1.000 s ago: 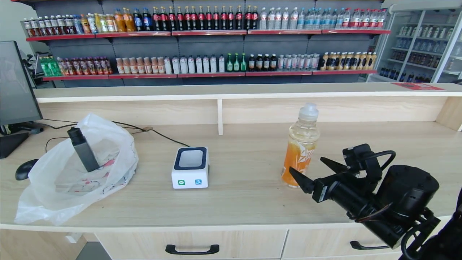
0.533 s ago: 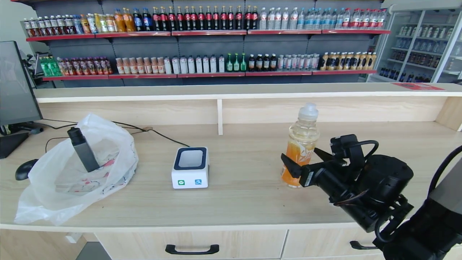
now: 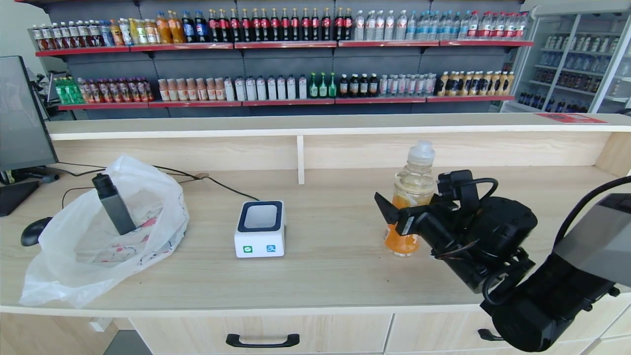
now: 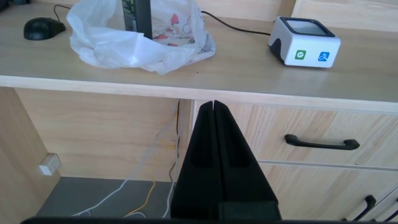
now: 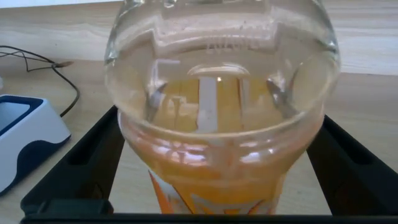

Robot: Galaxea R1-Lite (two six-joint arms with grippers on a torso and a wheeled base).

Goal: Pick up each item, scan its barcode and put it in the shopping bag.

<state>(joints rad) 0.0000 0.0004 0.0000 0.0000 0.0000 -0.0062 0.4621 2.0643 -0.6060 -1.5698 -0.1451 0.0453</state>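
The right claw (image 3: 402, 203) is spread wide, its two fingers (image 5: 74, 180) standing on either side of the bottle (image 3: 414, 183). The bottle stands upright on the surface (image 3: 325, 276), orange drink in its lower part and a pale cap on top. Whether the pads touch its wall cannot be told. Nothing lies between this claw and the bottle. To the left of the claw, well apart, sits the white scanner (image 3: 260, 228) with its dark window facing up. Farther left again lies the shopping bag (image 3: 93, 256), crumpled and open, with a dark grey container (image 3: 112, 204) leaning inside it. A black mouse (image 3: 33, 230) rests just beyond the bag, and a cable (image 3: 224, 186) runs across the surface behind the scanner. The left claw (image 4: 214, 109) is pressed together, held below the surface edge in front of the drawers (image 4: 323, 146), with the bag and scanner above and ahead of it.
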